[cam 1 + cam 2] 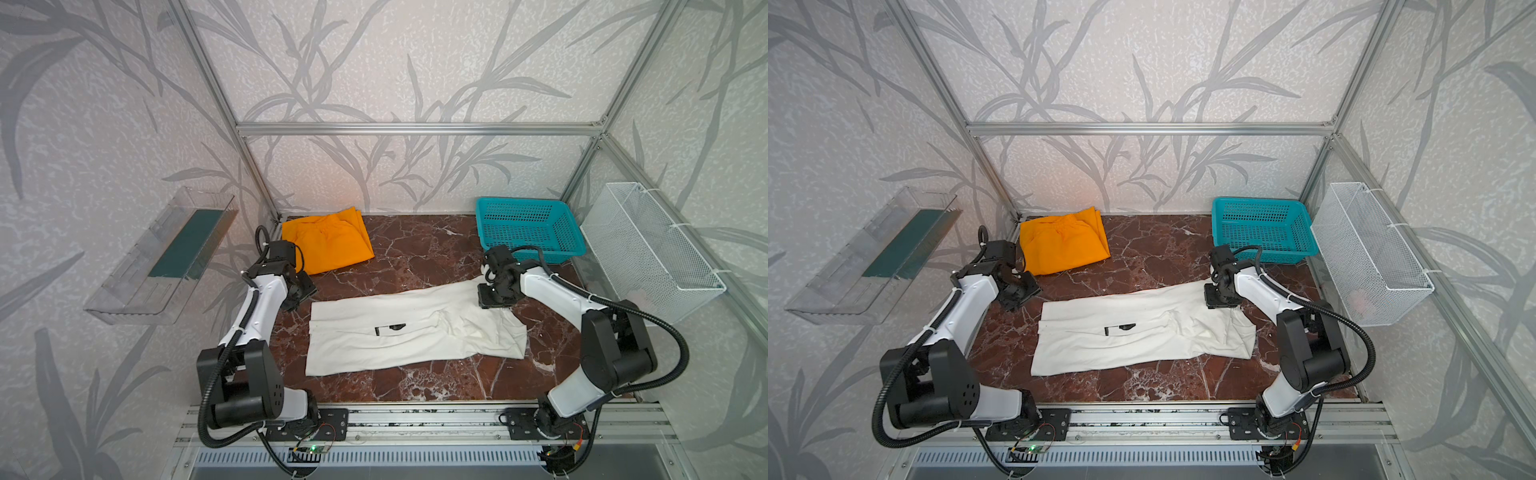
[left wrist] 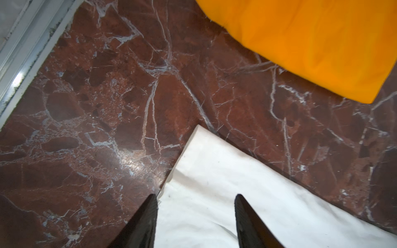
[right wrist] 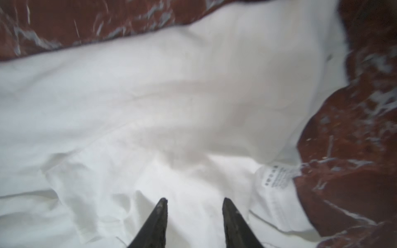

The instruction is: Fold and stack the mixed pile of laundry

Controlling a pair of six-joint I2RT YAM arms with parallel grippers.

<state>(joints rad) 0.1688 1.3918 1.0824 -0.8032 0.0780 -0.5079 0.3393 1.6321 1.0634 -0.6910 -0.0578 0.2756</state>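
The white shirt (image 1: 415, 328) (image 1: 1142, 332) lies folded into a long strip across the middle of the marble table, a small black print showing on top. The orange trousers (image 1: 328, 241) (image 1: 1063, 243) lie folded at the back left, apart from the shirt. My left gripper (image 1: 306, 291) (image 2: 195, 196) hovers open over the shirt's far left corner (image 2: 214, 193), nothing between its fingers. My right gripper (image 1: 492, 299) (image 3: 194, 200) is open just above the rumpled far right end of the shirt (image 3: 150, 96), beside a care label (image 3: 277, 176).
A teal plastic basket (image 1: 519, 200) stands at the back right. A white wire basket (image 1: 648, 245) hangs on the right wall and a clear tray (image 1: 166, 257) on the left wall. Bare marble (image 1: 415, 249) shows between the trousers and the basket.
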